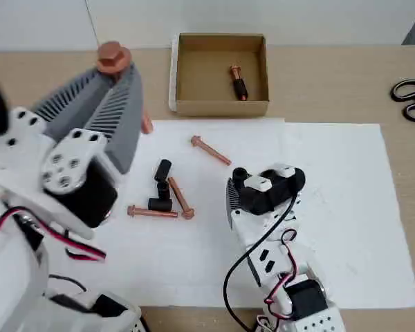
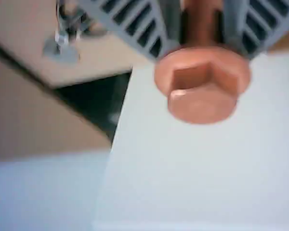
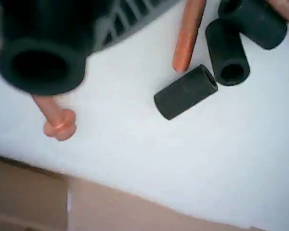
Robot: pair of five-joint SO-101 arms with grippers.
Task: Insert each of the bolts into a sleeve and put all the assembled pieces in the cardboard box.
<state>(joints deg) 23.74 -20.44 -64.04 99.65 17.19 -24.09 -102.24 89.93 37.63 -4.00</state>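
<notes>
My left gripper (image 1: 117, 69) is raised at the left of the high view, shut on a copper bolt (image 1: 113, 57) whose hex head (image 2: 202, 89) sticks out past the fingertips. My right gripper (image 1: 236, 181) sits over the white sheet, shut on a black sleeve (image 3: 41, 65). Three loose bolts (image 1: 211, 150) (image 1: 180, 198) (image 1: 152, 212) and three black sleeves (image 1: 163, 169) (image 1: 163, 189) (image 1: 160, 205) lie on the sheet between the arms. The cardboard box (image 1: 187, 107) at the back holds one bolt in a sleeve (image 1: 238, 81).
A white paper sheet (image 1: 332, 207) covers the table's middle. Scissors (image 1: 411, 99) lie at the far right edge. A copper end (image 1: 146, 125) pokes out beside the left gripper's finger. The sheet's right half is free of parts.
</notes>
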